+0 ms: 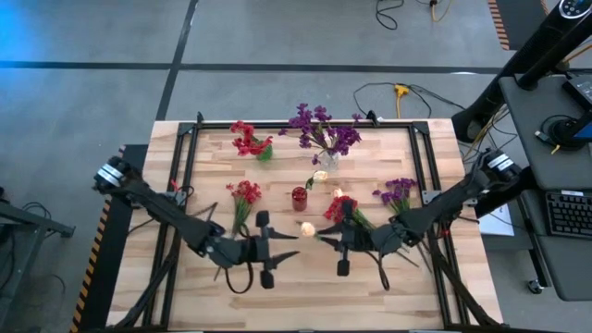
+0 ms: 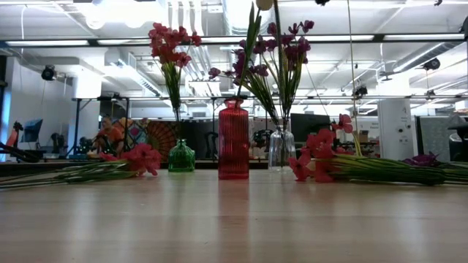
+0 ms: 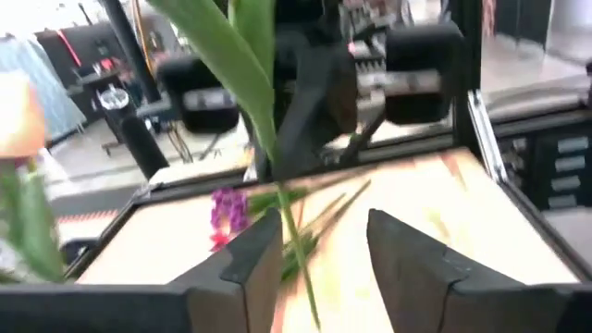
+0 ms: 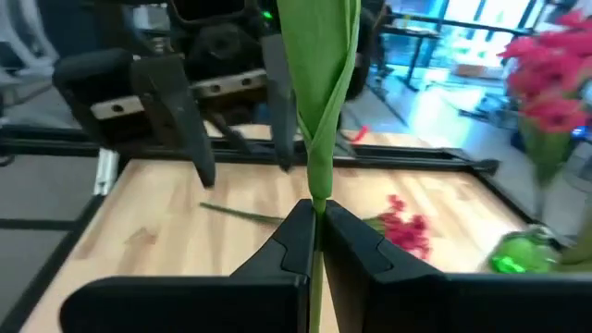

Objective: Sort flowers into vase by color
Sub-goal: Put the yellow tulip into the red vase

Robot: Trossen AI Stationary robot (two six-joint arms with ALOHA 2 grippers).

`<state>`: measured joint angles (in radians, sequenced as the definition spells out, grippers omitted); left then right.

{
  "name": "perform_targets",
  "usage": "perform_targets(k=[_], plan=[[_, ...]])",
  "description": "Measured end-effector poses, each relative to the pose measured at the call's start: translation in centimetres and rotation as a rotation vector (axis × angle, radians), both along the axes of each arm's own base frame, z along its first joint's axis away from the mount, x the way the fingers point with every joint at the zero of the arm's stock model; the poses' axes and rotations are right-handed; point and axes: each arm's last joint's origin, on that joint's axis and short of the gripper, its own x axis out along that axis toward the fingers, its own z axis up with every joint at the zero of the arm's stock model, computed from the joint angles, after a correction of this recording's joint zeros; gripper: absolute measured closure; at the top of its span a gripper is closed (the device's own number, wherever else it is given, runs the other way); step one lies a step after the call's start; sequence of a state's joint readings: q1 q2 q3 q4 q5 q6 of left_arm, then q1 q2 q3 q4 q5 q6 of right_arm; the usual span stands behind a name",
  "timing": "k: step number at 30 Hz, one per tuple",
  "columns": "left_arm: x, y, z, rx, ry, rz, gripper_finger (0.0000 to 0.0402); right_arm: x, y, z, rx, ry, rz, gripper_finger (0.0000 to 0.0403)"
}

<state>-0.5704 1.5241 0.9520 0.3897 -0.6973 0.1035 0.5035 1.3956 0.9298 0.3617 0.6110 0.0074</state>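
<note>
Clamped between the right jaws point(image 4: 314, 242) is the green stem of a cream-yellow flower point(image 4: 317, 111), its folded leaf rising straight up from the pinch point. Facing them across a short gap, the left jaws point(image 3: 324, 259) stand parted, with the same stem passing between their fingers, close to one finger and clear of the other; whether it touches that finger cannot be told. From above, the pale blossom point(image 1: 307, 228) sits midway between the two sets of jaws, over the front half of the worktop point(image 1: 185, 305).

Beyond the jaws, three vases stand on the worktop: a green vase point(image 2: 181, 156) with red flowers point(image 2: 170, 42), a red vase point(image 2: 234, 139) with a cream-white flower, and a clear vase point(image 2: 281, 149) with purple flowers point(image 2: 281, 44). Loose red flowers point(image 1: 244, 192) lie just beyond the left jaws. More red flowers point(image 1: 340, 207) lie just beyond the right jaws, and loose purple flowers point(image 1: 398, 192) lie beyond them to their outer side.
</note>
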Motion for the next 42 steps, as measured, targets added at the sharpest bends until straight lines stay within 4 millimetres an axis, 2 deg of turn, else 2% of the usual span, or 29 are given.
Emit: perform_targets(k=[6, 10, 13, 22, 26, 31, 42], plan=[[-3.2, 2.0, 2.9, 0.032, 0.073, 0.002, 0.0245, -0.9, -0.6, 2.1, -0.023, -0.070, 0.002, 0.0390], [-5.2, 3.4, 4.5, 0.091, 0.107, -0.002, 0.0245, -0.4, -1.0, 2.6, -0.047, -0.137, -0.012, 0.0390], [-6.5, 4.3, 4.9, 0.120, 0.136, -0.003, 0.0245, 0.5, -1.3, 2.3, -0.058, -0.176, -0.034, 0.0390], [-8.8, 5.9, 3.6, 0.155, 0.239, 0.054, 0.0245, 3.2, -2.3, 0.2, -0.074, -0.241, -0.135, 0.0390], [-9.6, 6.3, 2.9, 0.178, 0.283, 0.060, 0.0248, 4.1, -2.8, 1.2, -0.094, -0.256, -0.235, 0.0390], [-10.5, 6.9, 2.5, 0.194, 0.321, 0.066, 0.0249, 5.0, -3.1, 2.5, -0.124, -0.248, -0.255, 0.0390], [-11.6, 7.6, 3.0, 0.136, 0.314, 0.084, 0.0249, 6.7, -5.3, 5.0, -0.105, -0.124, -0.342, 0.0390]])
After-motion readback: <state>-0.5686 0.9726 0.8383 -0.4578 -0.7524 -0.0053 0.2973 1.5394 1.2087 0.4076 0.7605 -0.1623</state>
